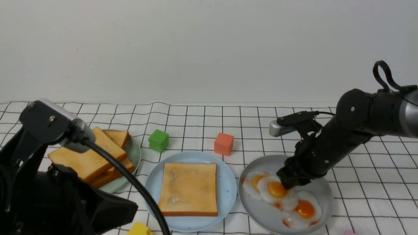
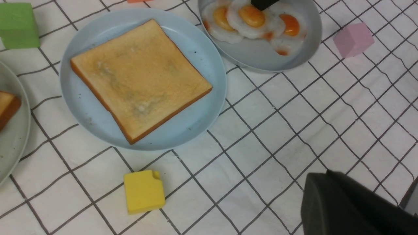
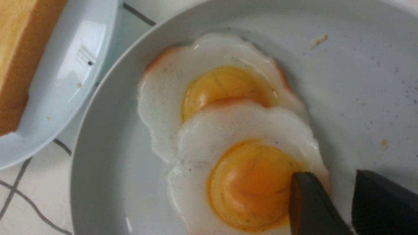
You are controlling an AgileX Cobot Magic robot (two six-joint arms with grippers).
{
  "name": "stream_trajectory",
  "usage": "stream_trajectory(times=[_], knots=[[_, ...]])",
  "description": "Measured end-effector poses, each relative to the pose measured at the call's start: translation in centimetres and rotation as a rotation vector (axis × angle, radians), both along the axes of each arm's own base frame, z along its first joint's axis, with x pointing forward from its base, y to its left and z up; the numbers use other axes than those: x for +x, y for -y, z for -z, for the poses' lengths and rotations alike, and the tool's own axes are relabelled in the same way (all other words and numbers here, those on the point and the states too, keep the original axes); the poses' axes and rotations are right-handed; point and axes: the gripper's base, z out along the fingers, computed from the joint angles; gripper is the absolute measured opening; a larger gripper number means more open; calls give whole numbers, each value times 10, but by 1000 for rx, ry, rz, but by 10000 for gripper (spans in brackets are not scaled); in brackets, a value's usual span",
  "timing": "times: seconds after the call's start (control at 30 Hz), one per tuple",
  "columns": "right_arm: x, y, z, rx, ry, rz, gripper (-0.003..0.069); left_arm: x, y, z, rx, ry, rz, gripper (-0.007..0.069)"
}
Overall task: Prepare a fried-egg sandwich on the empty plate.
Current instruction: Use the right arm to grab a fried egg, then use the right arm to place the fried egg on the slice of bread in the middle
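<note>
Though no sandwich is stacked yet, its base is down: one square golden-brown toast slice [image 1: 188, 188] with a darker crust lies flat and bare on the round light-blue speckled plate [image 1: 227, 191], centre front, blue margin showing all round it. The flat white fried eggs with orange yolks, three overlapping, sit on the round grey plate [image 1: 261, 217] just to the right, the two rims nearly touching. The right gripper [image 1: 287, 183] is down on the middle egg [image 1: 277, 191], its black fingers [image 3: 307, 202] apart: one over the yolk, one outside the white's edge. Left gripper [image 2: 346, 202] raised at near left, jaws together, holding nothing. More toast [image 1: 88, 158] is piled on a pale green plate [image 1: 135, 153] far left. Small green cube [image 1: 158, 140] and coral cube [image 1: 224, 143] stand just behind the blue plate; yellow block [image 2: 143, 191] near its front rim, pink block [image 2: 353, 39] beside the grey plate. Open cloth to the right. Surface is a white cloth with a black grid [image 1: 359, 195], rumpled at the back against a plain pale wall [image 1: 196, 49].
</note>
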Motion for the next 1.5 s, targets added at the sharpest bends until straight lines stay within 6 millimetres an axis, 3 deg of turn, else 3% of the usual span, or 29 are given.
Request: stream_trajectory(times=[0.6,0.7,0.87,1.1,1.3,1.5], knots=[[1,-7,7,73,-26,-63,232,0,0,0,-1,-1,0,4],[0,-8,8,77,-34,-64,185,0,0,0,-1,-1,0,4],[0,-8,9,78,-41,-67,28,0,0,0,-1,-1,0,12],[0,-8,6,77,-34,-73,19,0,0,0,-1,-1,0,18],[-7,-7,-15,89,-14,-95,18,0,0,0,-3,-2,0,21],[-8,-10,-55,126,45,-122,17,-3,0,1,5,-22,12,22]])
